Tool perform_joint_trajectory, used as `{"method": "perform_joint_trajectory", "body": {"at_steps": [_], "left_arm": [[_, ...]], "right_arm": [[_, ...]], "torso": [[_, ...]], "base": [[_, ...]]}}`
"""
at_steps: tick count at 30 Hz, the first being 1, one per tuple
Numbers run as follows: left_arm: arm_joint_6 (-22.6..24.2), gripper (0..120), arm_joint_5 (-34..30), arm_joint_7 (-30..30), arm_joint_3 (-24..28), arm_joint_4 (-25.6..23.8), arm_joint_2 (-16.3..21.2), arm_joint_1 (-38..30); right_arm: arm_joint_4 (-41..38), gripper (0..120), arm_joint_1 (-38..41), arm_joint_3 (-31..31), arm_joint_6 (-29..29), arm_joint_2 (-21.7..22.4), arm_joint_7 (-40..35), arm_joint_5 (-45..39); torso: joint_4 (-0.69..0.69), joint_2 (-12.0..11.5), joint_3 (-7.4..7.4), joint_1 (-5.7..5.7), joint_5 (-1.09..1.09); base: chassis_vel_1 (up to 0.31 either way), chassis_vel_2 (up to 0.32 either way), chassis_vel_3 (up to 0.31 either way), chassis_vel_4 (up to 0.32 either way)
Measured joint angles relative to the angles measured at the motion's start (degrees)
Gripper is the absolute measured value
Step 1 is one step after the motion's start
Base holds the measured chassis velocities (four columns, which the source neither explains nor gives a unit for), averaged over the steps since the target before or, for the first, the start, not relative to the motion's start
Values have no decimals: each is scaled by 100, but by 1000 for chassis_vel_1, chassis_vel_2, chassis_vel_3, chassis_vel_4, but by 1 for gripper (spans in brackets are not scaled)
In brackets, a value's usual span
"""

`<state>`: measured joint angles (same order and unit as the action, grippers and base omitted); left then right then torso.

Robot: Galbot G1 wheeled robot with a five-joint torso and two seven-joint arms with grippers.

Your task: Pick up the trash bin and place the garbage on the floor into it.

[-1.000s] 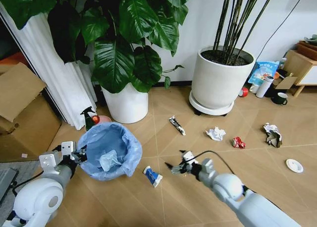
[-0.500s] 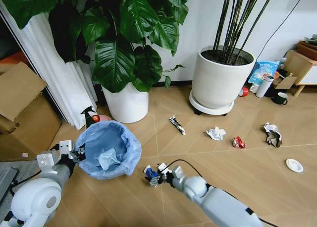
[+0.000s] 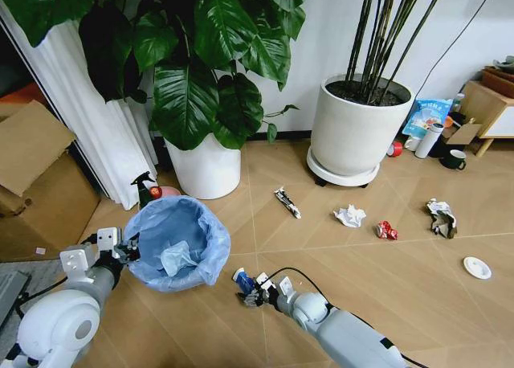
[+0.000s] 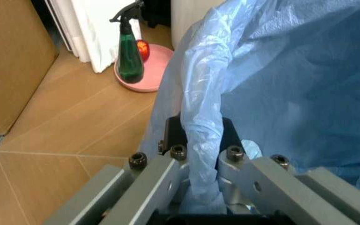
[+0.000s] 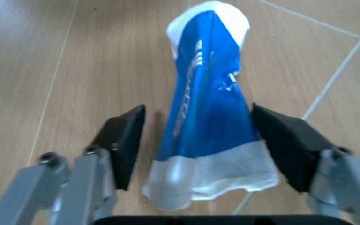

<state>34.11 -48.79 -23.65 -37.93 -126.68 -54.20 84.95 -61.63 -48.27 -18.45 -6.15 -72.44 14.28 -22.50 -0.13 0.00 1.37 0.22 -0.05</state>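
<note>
Right tool (image 5: 196,145): low over the floor (image 3: 321,255) just right of the trash bin; its two dark pads stand wide apart on either side of a blue-white wrapper (image 5: 208,122), a gap showing only on the left, so nothing is gripped. In the head view the same tool (image 3: 250,292) sits at the wrapper (image 3: 242,280).
Left tool (image 4: 198,159): closed on the bin's left rim, pinching the light blue bag liner (image 4: 280,75) where it folds over the edge. In the head view it (image 3: 127,251) meets the bin on the robot's left.
Trash bin (image 3: 178,243): on the left of the parquet, in front of the white pot (image 3: 205,169) of the broad-leaved plant; a crumpled pale wad lies inside it. Whether its base rests on the floor or is lifted I cannot tell.
Garbage on the floor: a dark and white wrapper (image 3: 286,202) in the middle, a crumpled white paper wad (image 3: 349,216) to its right, a red crushed scrap (image 3: 385,231) beyond that, a grey-white crumpled piece (image 3: 441,218) farther right, and a small white round lid (image 3: 477,267) near the right edge, all well apart from each other.
Hidden or unclear: the dark bin wall is covered by the liner; the wrapper's print is too blurred to read.
Beside the bin: a green spray bottle (image 4: 130,58) stands on a pink dish (image 4: 152,68) next to the white curtain.
</note>
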Motion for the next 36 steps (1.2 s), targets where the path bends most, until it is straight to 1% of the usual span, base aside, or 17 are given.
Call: {"method": "perform_joint_trajectory", "body": {"at_steps": [3, 4, 5, 7, 9, 11, 12, 13, 15, 17, 28, 30, 31, 32, 34, 35, 36], "left_arm": [[-2, 0, -1, 0, 15, -2, 3, -2], [-2, 0, -1, 0, 15, -2, 3, -2], [-4, 0, -2, 0, 18, -3, 5, -2], [-8, 0, -2, -1, 18, -11, 18, 1], [-8, 0, -2, 0, 17, -14, 25, 4], [-11, 0, -2, 0, 10, -19, 44, 7], [-11, 0, -2, 0, 9, -19, 48, 6], [-11, 0, -2, 0, 9, -19, 48, 6], [-12, 0, -4, -1, 9, -19, 50, 0], [-12, 0, -4, -2, 18, -19, 50, -5], [-14, 0, -5, 0, 28, -4, 48, -7], [-14, 0, -8, 6, 27, 19, 65, -9], [-14, 0, -8, 6, 27, 19, 65, -9], [-14, 0, -9, 7, 27, 33, 71, -11], [17, 0, -17, 12, 42, 69, 90, -15], [17, 0, -17, 12, 42, 69, 90, -15], [39, 0, -29, 15, 61, 90, 98, -23]], "right_arm": [[91, 46, -5, 41, 24, -66, 2, 24], [91, 46, -5, 41, 24, -66, 2, 24], [118, 43, -5, 56, 36, -86, 2, 33], [154, 31, 0, 87, 60, -115, 1, 42], [163, 28, 1, 100, 66, -121, 1, 47], [181, 18, 1, 140, 89, -135, -5, 71], [182, 15, -3, 160, 98, -139, -9, 83], [182, 15, -3, 160, 98, -139, -9, 83], [178, 5, -27, 213, 106, -141, -16, 99], [174, 0, -57, 275, 121, -145, -25, 121], [63, 0, -231, 644, 130, -169, -142, 159], [-131, 0, -288, 909, 115, -167, -256, 112], [-131, 0, -288, 909, 115, -167, -256, 112], [-281, 0, -314, 1044, 91, -142, -299, 50], [-953, 0, -370, 1450, 5, 81, -428, -198], [-953, 0, -370, 1450, 5, 81, -428, -198], [-1209, 0, -388, 1551, -38, 193, -457, -291]], "torso": [[0, 0, 0, 0, 0], [0, 0, 0, 0, 0], [0, 0, 0, 0, 0], [0, 0, 0, 0, 0], [0, 0, 0, 0, 0], [0, 0, 0, 0, 0], [0, 0, 0, 0, 0], [0, 0, 0, 0, 0], [1, 0, 0, 0, 1], [1, 0, 0, 0, 1], [0, 0, 0, 0, 1], [1, 0, 0, 0, 0], [1, 0, 0, 0, 0], [0, 0, 1, 0, 2], [0, 0, 0, 0, 1], [0, 0, 0, 0, 1], [1, 0, 0, 0, 1]], "base": [[0, 0, 0, 0], [0, 0, 0, 0], [0, 0, 0, 0], [0, 0, 0, 0], [0, 0, 0, 0], [0, 0, 0, 0], [0, 0, 0, 0], [0, 0, 0, 0], [0, 0, 0, 0], [0, 0, 0, 0], [0, 0, 0, 0], [0, 0, 0, 0], [0, 0, 0, 0], [0, 0, 0, 0], [0, 0, 0, 0], [0, 0, 0, 0], [0, 0, 0, 0]]}}
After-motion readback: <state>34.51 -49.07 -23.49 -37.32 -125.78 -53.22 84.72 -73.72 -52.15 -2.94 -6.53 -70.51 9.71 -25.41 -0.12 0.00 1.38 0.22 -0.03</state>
